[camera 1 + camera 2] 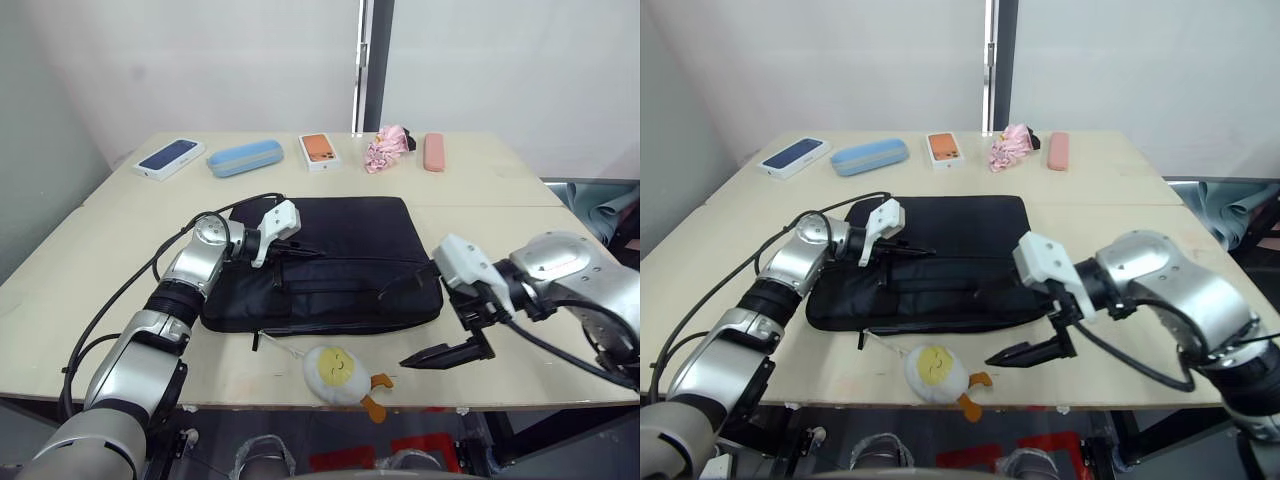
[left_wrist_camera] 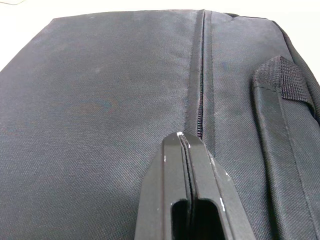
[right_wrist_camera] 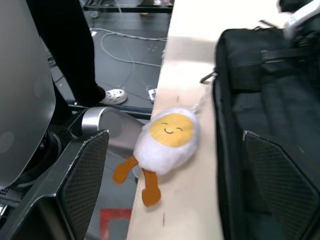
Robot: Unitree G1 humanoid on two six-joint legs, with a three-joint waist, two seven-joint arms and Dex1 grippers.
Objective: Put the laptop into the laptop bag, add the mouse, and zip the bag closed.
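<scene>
Tabletop: laptop bag under left gripper (shut).

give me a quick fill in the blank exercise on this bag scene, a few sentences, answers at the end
1. The left gripper rests on top of the laptop bag with its jaws ____.
2. The right gripper hovers near the bag's front corner with its jaws ____.
3. The egg charm lies at the table's ____ edge.
4. The blue case lies along the table's ____ edge.

Missing words: shut; open; front; far
</scene>
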